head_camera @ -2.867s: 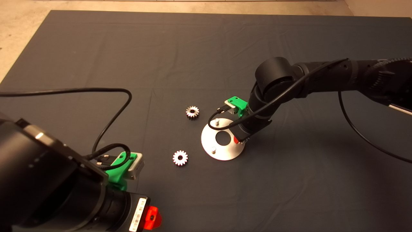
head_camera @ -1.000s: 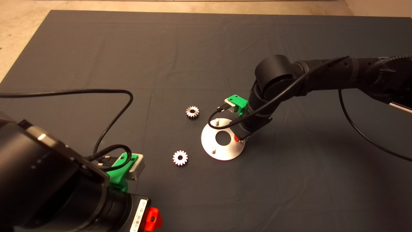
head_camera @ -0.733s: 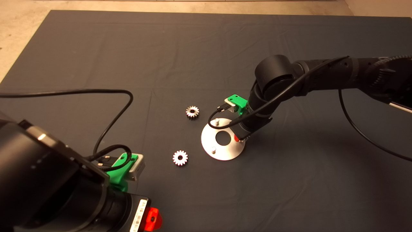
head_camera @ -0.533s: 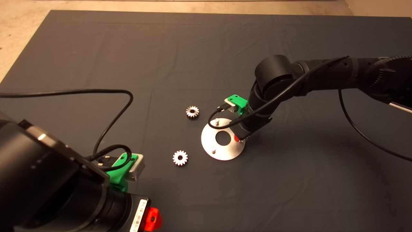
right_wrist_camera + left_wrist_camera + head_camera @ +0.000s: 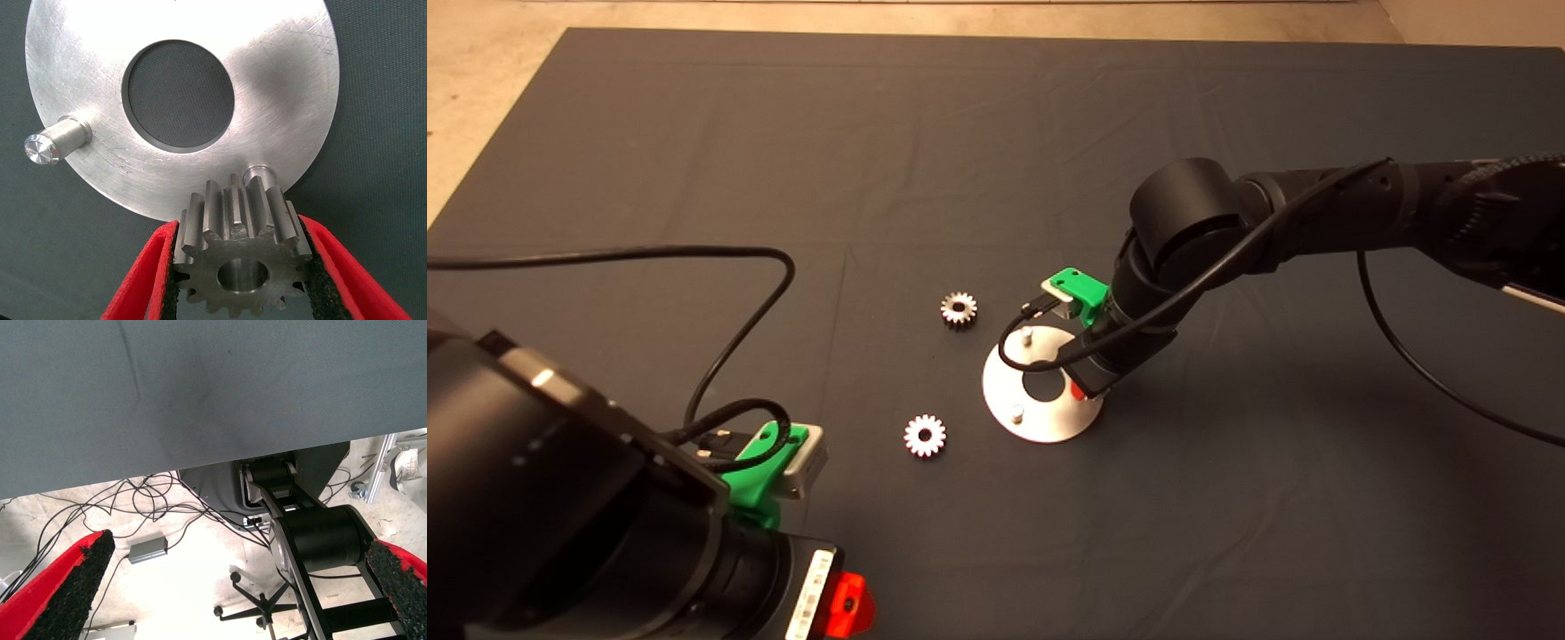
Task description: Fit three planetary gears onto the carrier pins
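A: What is the biggest thing here?

B: The dark worktop (image 5: 694, 133). Next come the two black arms. The left gripper (image 5: 845, 603) waits at the near left corner, doing nothing. Its jaws are wide apart with nothing in them.

A: And the other one?

B: The right gripper (image 5: 1079, 388) is down over the round silver plate (image 5: 1049, 422). Its jaws are squeezed on a gear (image 5: 239, 257), one pad on each side.

A: Did anything just change?

B: Yes. A moment ago the arm was almost still. Now it has leaned in a bit toward the plate's middle. The held gear sits just over a pin (image 5: 259, 173), and I think it is lining up its hole with that pin.

A: Is the gear on yet?

B: No. The hole looks a little off from the pin, so it needs a small nudge and then a push down.

A: Where are the other gears?

B: Two lie flat on the worktop. The far gear (image 5: 959, 308) is near the plate, and the near gear (image 5: 925, 436) is beside it too. The far pin (image 5: 1027, 336) and the near pin (image 5: 1016, 412) are bare, so no gear is on yet.
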{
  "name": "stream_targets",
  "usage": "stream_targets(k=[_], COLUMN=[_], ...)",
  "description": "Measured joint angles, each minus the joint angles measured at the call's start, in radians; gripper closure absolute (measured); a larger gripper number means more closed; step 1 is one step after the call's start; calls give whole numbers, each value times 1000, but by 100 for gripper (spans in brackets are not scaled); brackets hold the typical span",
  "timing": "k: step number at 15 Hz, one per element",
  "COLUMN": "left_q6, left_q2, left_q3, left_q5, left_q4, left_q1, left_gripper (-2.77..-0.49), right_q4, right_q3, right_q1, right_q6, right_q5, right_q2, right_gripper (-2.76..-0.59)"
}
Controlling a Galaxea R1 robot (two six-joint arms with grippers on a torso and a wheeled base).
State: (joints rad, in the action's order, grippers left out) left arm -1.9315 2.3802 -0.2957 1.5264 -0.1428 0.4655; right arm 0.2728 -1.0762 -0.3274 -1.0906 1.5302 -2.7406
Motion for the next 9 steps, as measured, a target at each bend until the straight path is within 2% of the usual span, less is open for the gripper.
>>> stream_targets(k=[9], left_q6=[0], left_q2=[0], left_q3=[0], left_q5=[0], left_q4=[0], left_q1=[0], left_gripper=[-276], right_q4=[21], right_q3=[4], right_q1=[0], right_q6=[0], right_q5=[0], right_q2=[0], right_gripper=[-110])
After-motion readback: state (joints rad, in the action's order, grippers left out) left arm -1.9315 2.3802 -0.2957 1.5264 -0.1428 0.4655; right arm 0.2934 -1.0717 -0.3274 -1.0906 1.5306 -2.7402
